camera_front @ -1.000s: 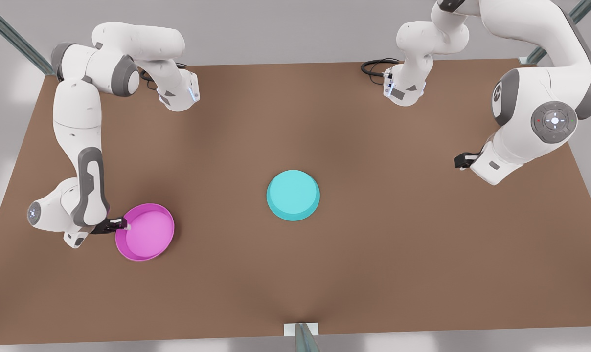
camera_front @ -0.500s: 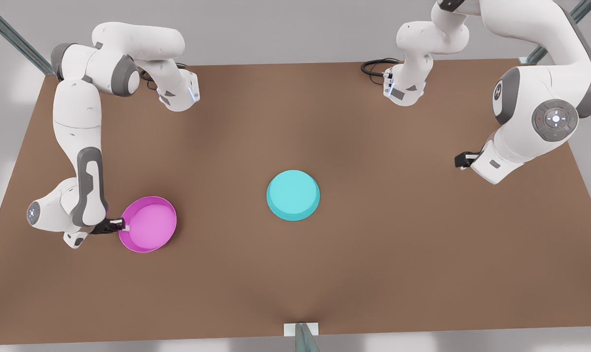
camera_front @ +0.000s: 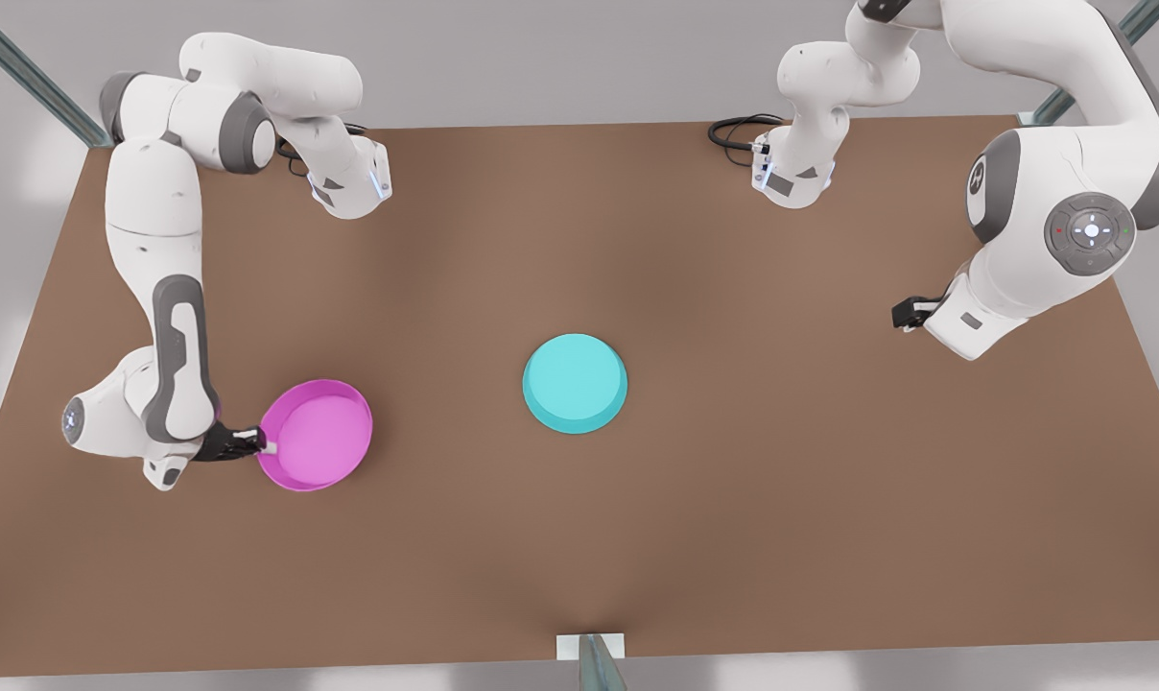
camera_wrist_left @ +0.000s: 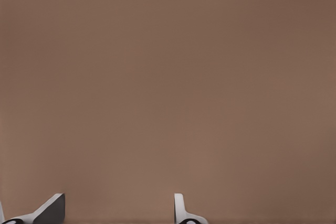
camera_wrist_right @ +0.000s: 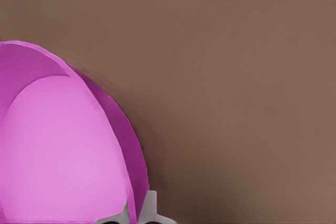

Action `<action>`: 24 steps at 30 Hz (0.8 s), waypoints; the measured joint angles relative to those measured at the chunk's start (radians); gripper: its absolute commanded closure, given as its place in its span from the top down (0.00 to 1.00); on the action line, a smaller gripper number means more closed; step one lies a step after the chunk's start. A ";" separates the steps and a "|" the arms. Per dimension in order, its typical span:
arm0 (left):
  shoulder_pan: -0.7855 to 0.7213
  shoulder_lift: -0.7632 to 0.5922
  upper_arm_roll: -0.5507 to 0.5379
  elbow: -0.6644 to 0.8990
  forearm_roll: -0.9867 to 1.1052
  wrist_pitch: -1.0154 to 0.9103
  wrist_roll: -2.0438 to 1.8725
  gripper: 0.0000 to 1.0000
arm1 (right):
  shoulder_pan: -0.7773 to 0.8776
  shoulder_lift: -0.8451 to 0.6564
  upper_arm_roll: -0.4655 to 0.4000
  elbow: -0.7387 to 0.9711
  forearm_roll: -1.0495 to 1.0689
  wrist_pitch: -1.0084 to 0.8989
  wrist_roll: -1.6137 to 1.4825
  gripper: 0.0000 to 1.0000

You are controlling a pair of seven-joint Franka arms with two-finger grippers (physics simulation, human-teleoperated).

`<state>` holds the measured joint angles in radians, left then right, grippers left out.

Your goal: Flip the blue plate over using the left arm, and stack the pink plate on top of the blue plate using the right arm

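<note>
Pink plate [camera_front: 317, 434] — rim pinched by right gripper [camera_front: 265, 445]; left gripper [camera_front: 904, 314] fingers apart, over bare table [camera_front: 781, 480].

The blue plate [camera_front: 575, 383] sits mid-bench [camera_front: 733, 537], base up. The pink plate [camera_front: 315, 434] is well off toward the front view's left, the right pincer [camera_front: 261, 444] on its rim; the left pincer [camera_front: 904, 315] is far right.

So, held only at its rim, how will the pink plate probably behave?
The pink plate looks rigid, so it should keep its shape. The right gripper pinches one edge only, so it may tilt or slip. Its wall looks thin, so it is probably light.
</note>
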<state>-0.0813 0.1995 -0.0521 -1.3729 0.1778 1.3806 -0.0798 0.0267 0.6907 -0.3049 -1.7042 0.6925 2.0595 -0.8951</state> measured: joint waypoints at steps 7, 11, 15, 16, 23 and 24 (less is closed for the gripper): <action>0.000 0.000 0.000 0.000 0.000 0.000 0.000 1.00 | 0.038 -0.050 0.067 -0.038 0.006 0.015 0.092 0.21; 0.000 0.000 0.000 0.001 0.000 0.001 0.000 1.00 | 0.103 -0.083 0.071 -0.063 0.037 0.013 0.175 0.21; 0.000 -0.001 0.000 0.002 0.001 0.001 -0.002 1.00 | 0.131 -0.127 0.118 -0.083 0.042 0.013 0.241 0.21; 0.000 0.000 0.000 0.000 0.002 0.002 -0.002 1.00 | 0.143 -0.136 0.119 -0.089 0.044 0.015 0.247 0.21; 0.000 0.005 0.000 0.000 0.004 0.005 0.000 1.00 | 0.237 -0.167 0.119 -0.117 0.051 0.036 0.291 0.21; 0.000 0.005 0.000 0.001 0.004 0.005 0.000 1.00 | 0.245 -0.174 0.119 -0.129 0.051 0.051 0.292 0.21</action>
<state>-0.0813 0.2042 -0.0522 -1.3724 0.1821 1.3860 -0.0798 0.2714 0.5168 -0.1858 -1.8335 0.7437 2.1104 -0.6036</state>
